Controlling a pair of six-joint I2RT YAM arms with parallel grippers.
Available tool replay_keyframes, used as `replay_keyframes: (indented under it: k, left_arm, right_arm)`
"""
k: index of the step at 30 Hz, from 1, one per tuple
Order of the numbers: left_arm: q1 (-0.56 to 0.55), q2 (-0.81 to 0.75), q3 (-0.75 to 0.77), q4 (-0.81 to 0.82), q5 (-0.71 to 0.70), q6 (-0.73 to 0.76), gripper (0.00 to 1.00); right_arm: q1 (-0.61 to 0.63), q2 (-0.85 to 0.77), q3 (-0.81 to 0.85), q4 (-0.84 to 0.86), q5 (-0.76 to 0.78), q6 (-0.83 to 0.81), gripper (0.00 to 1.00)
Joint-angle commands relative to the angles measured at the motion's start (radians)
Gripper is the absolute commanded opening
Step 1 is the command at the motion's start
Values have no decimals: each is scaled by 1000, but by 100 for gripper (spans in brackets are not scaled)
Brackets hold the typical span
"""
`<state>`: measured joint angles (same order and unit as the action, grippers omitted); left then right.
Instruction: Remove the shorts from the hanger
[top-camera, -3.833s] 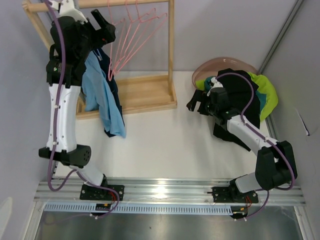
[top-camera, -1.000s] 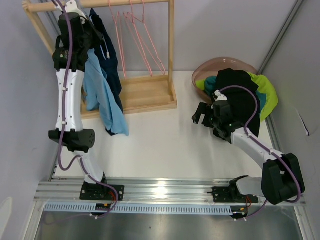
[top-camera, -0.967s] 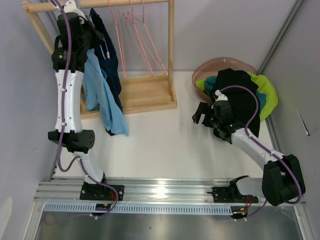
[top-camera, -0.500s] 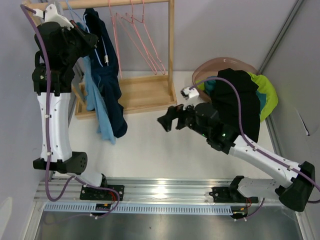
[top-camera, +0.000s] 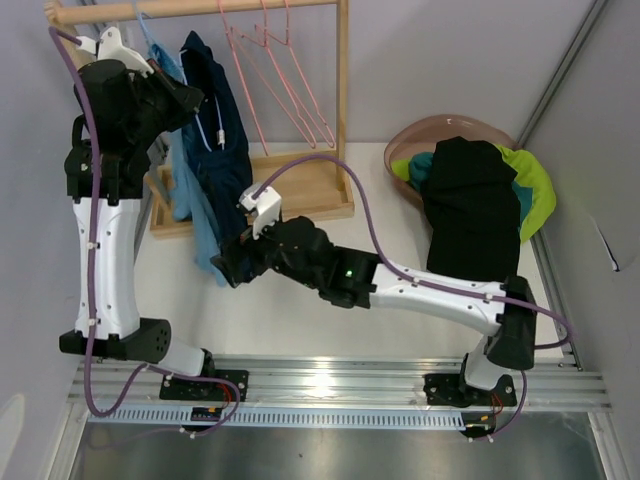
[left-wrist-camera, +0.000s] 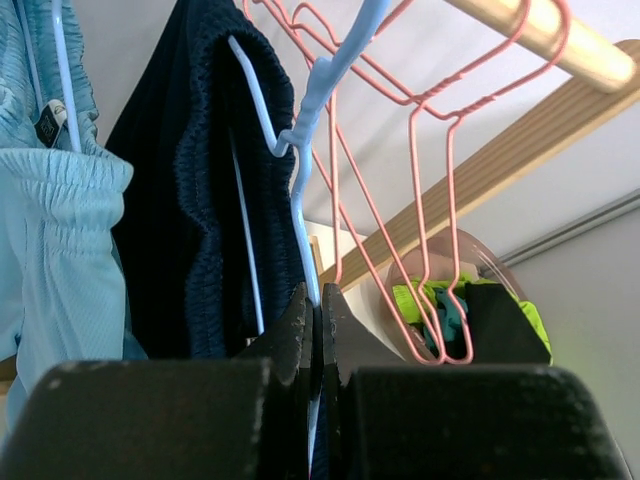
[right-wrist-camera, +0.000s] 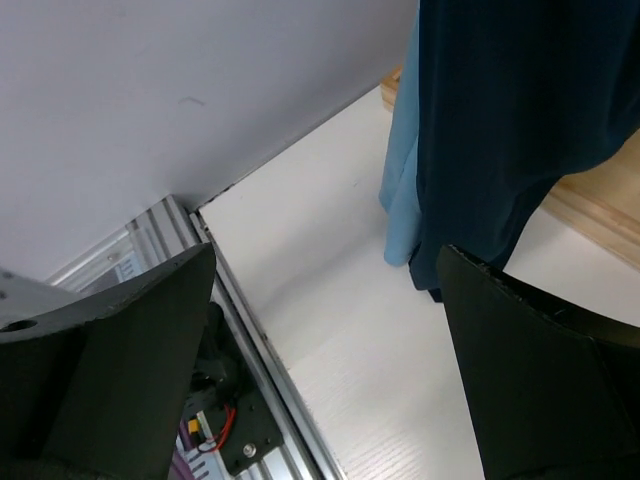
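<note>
Navy shorts (top-camera: 218, 130) hang on a light blue hanger (left-wrist-camera: 306, 150) at the left end of the wooden rack, and light blue shorts (top-camera: 196, 205) hang just left of them. My left gripper (left-wrist-camera: 318, 296) is shut on the wire of that hanger, below its hook. Low down, my right gripper (top-camera: 226, 268) stands wide open just below the hem of the navy shorts (right-wrist-camera: 520, 120) and the light blue shorts (right-wrist-camera: 404, 200), touching neither. Black shorts (top-camera: 470, 200), lime green shorts (top-camera: 532, 180) and teal shorts (top-camera: 416, 170) lie piled at the right.
Several empty pink wire hangers (top-camera: 285, 75) hang on the rack's rail (top-camera: 240, 8). The rack's wooden base (top-camera: 300, 190) lies behind the shorts. A pink basin (top-camera: 440, 128) holds the pile. The metal base rail (top-camera: 320, 380) runs along the near edge.
My right arm has swung from the basin leftward across the table to under the hanging shorts. My left arm has shifted at the rack, and the navy shorts now hang more spread.
</note>
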<state>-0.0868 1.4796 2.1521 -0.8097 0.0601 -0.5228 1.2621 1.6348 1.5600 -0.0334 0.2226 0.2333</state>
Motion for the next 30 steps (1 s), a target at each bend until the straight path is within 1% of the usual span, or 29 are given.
replay_keyframes:
  k: [1, 4, 6, 7, 8, 9, 10, 12, 13, 14, 15, 18, 21, 22, 23, 24, 25, 27, 29, 30]
  left_arm:
    - [-5, -87, 37, 81, 44, -11, 0]
    - [-5, -88, 75, 35, 67, -11, 0]
    - [-4, -96, 89, 20, 75, -11, 0]
    - [-5, -110, 83, 15, 84, -13, 0]
    - [-4, -116, 77, 15, 87, -11, 0]
    - [-5, -122, 74, 14, 89, -9, 0]
    - [-4, -130, 80, 14, 90, -6, 0]
    - [-4, -148, 61, 7, 86, -2, 0]
    - [-4, -156, 55, 9, 86, 1, 0]
    - [-4, -165, 43, 10, 84, 3, 0]
    - [-4, -166, 40, 12, 83, 6, 0]
    - [-4, -157, 66, 3, 66, 23, 0]
    - [-4, -136, 103, 4, 58, 35, 0]
    - [-4, -127, 110, 6, 57, 38, 0]
    - [-2, -116, 144, 4, 52, 43, 0]
    - [-2, -98, 158, 4, 34, 50, 0]
    - [-1, -88, 170, 6, 24, 58, 0]
    - [4, -71, 213, 7, -3, 73, 0]
    - [10, -50, 238, 6, -16, 78, 0]
    - [10, -47, 239, 3, -16, 76, 0]
  right_arm:
    - [2, 49, 72, 74, 70, -26, 99]
    - [5, 71, 51, 153, 101, -41, 99]
    - [6, 79, 23, 200, 153, -74, 96]
    - [10, 77, 3, 280, 176, -89, 95]
    - [10, 79, -21, 312, 187, -116, 95]
    - [10, 80, -23, 335, 196, -132, 93]
    - [10, 94, -20, 372, 220, -144, 89]
    - [10, 111, 4, 394, 245, -172, 84]
    - [10, 125, 17, 397, 263, -175, 43]
    - [11, 128, 24, 397, 267, -175, 18]
    - [20, 128, 20, 398, 276, -167, 0]
    - [54, 102, -24, 391, 302, -169, 0]
    - [137, 42, -162, 401, 359, -132, 0]
    - [192, 25, -245, 405, 371, -103, 0]
    - [222, -1, -280, 402, 404, -94, 0]
    - [256, -10, -311, 382, 432, -83, 0]
    - [323, -18, -361, 371, 464, -62, 0]
    - [384, -32, -394, 313, 553, -28, 0]
    - [442, -41, -431, 277, 607, 33, 0]
    - [450, -50, -442, 251, 616, 52, 0]
